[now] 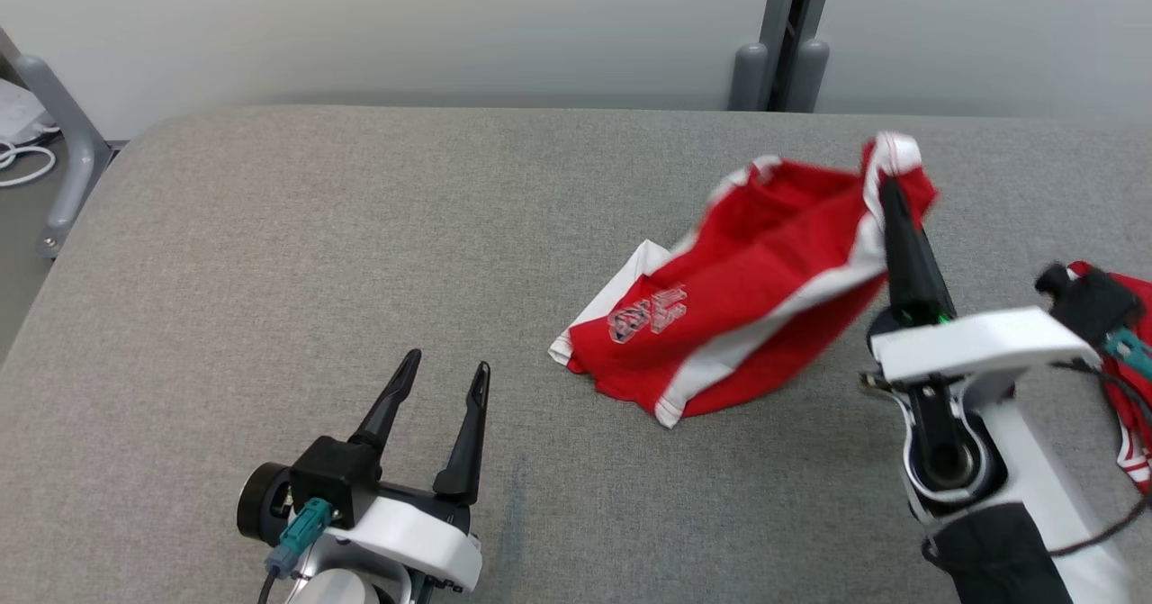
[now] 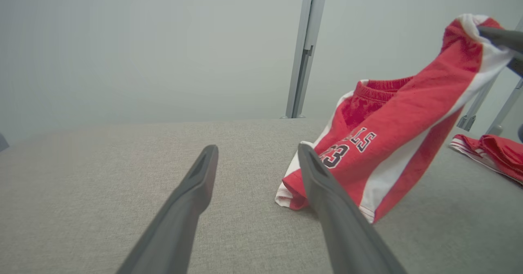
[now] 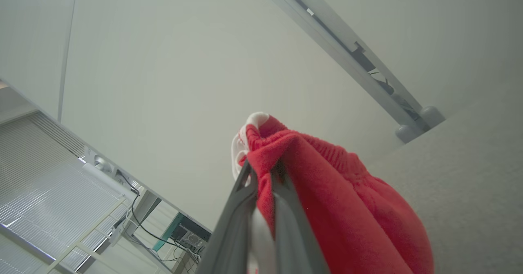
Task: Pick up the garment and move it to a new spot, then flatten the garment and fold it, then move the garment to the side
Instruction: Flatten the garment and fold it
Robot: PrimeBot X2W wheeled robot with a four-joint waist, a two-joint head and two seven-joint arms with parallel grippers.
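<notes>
- Our right gripper (image 1: 889, 192), reaching in from 4 o'clock of the head view, has its fingers pinched shut on a white-trimmed edge of the red garment (image 1: 747, 298).
- The garment, seemingly shorts with white stripes, hangs from that raised edge at about 3 o'clock. Its lower end rests bunched on the gray padded table (image 1: 270, 271).
- Our left gripper (image 1: 448, 365), at 7 o'clock, holds nothing, its fingers spread wide and well apart from the cloth.
- We judge the pick-up under way; moving, flattening, folding and setting aside all remain.
- Another red cloth (image 1: 1129, 388) lies at the 3 o'clock edge.
</notes>
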